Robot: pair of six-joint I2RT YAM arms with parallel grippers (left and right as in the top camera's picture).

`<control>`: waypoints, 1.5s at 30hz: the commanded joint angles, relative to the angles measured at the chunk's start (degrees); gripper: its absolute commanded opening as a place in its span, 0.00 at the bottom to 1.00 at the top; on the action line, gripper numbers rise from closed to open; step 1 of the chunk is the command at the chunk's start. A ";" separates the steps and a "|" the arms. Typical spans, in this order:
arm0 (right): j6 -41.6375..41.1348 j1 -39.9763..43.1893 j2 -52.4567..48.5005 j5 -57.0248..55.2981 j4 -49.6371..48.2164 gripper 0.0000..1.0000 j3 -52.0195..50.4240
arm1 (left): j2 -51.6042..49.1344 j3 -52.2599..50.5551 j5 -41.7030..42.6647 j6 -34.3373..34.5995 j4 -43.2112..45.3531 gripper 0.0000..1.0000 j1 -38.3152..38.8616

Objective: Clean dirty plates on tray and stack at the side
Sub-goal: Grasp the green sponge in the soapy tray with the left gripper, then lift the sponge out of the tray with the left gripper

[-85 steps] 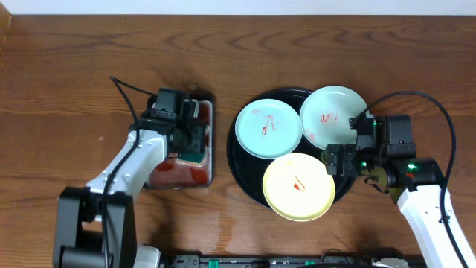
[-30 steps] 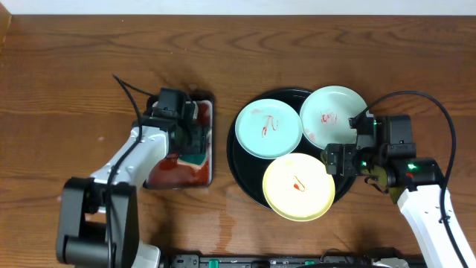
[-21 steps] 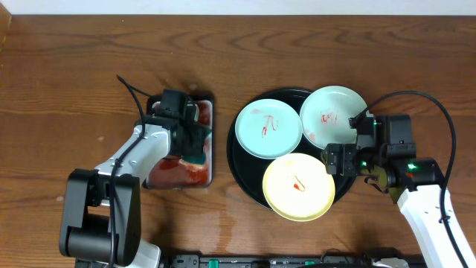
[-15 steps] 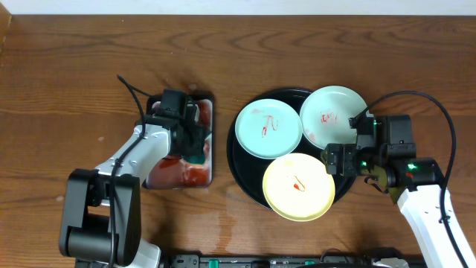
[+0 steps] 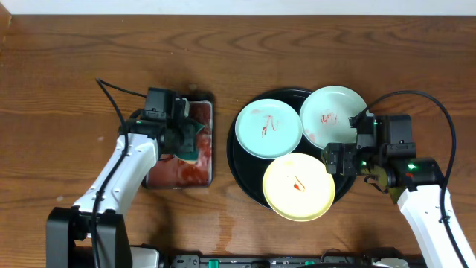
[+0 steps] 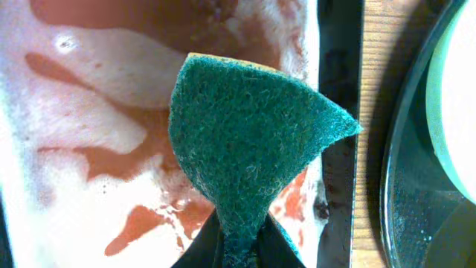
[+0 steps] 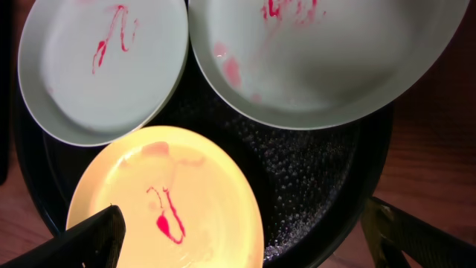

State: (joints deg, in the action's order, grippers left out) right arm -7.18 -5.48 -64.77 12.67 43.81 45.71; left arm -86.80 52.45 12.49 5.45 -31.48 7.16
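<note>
Overhead: all three plates lie red-smeared on the tray, and none is stacked on the bench. Left wrist: the left claw is clenched on a green sponge over the pan. Right wrist: the right claw hangs spread and empty above the tray. Cleaning looks under way.

Brown wood-grain tabletop (evenly lit), pale wall strip along its far edge

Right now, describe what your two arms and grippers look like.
White shells, black joints, both arms. Left arm trails a thin black cable; right arm carries a black cable loop and green lights. Left gripper and right gripper are black.
</note>
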 commanded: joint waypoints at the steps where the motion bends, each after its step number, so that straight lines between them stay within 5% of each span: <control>1: -0.07 0.61 -0.02 0.48 -0.35 0.99 1.05 | 0.00 1.14 -0.46 3.30 1.16 0.08 -0.24; 7: -0.07 0.61 -0.02 0.48 -0.33 0.99 1.05 | 0.00 1.14 -0.48 6.05 8.68 0.07 -0.24; 45: -0.04 0.61 -0.02 0.48 -0.31 0.99 1.05 | -5.27 -1.99 -2.43 12.92 9.79 0.07 13.60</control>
State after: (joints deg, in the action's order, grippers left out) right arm -7.18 -5.48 -64.77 12.69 43.62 45.71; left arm -91.85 50.92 9.06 17.21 -22.20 19.09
